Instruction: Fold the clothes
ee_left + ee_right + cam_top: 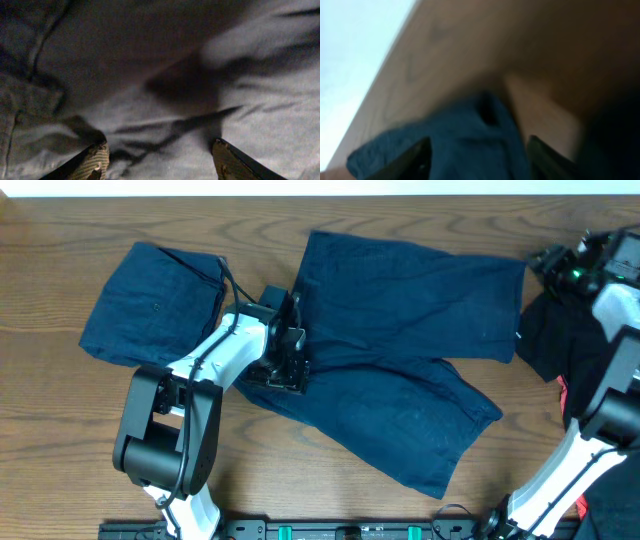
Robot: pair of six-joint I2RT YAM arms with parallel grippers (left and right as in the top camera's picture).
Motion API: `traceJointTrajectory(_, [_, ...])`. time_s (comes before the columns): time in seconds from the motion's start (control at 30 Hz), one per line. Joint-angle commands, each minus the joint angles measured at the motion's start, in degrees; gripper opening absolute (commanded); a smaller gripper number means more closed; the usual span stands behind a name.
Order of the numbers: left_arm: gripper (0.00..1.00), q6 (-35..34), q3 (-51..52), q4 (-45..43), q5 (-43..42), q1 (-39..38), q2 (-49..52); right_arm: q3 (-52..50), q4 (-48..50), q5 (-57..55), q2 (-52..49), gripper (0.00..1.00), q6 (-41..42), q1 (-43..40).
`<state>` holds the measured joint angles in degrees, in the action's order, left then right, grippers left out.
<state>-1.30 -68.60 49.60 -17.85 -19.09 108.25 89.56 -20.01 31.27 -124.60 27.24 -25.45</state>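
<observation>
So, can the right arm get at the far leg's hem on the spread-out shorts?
Probably yes: the right gripper is right beside that hem of the shorts, jaws apart, with the cloth's edge lying between them.

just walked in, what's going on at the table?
Both arms are working on navy shorts. One folded pair lies at the left of the table; a spread pair lies mid-table. The left gripper is open, low over the spread pair's waist end. The right gripper is open at the edge of its upper leg.
</observation>
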Motion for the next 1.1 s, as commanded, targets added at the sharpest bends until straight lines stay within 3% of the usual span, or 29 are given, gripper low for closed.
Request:
traceJointTrajectory(0.0, [0.69, 0.2, -4.2, 2.3, -0.1, 0.0, -1.5, 0.9, -7.3, 0.0, 5.6, 0.43, -5.2, -1.2])
traceJointTrajectory(0.13, [0.68, 0.2, -8.7, 4.2, -0.6, 0.0, -3.7, 0.9, -18.2, 0.5, 6.0, 0.15, -6.6, 0.3])
traceJointTrajectory(0.23, [0.68, 0.5, -13.5, 7.2, -1.2, 0.0, -4.9, 0.7, -24.3, 0.6, 6.0, 0.04, -10.8, 3.1])
traceJointTrajectory(0.33, [0.68, 3.0, -17.8, 7.5, -1.2, 0.0, -5.3, 0.7, -29.9, -2.2, 6.0, 0.04, -12.1, 5.5])
traceJointTrajectory(0.43, [0.68, 4.7, -19.8, 4.2, -1.2, 0.0, -5.3, 0.1, -34.4, -10.8, 6.0, 0.01, -8.3, 8.1])
traceJointTrajectory(0.83, [0.67, 5.6, -19.8, -3.8, -4.9, 0.0, -4.9, -13.6, -35.0, -41.3, 6.0, 0.01, 6.1, 14.1])
traceJointTrajectory(1.07, [0.67, 6.2, -19.8, -14.4, -5.4, 0.0, -1.0, -16.9, -36.0, -42.0, 6.0, 0.01, 4.1, 13.8])
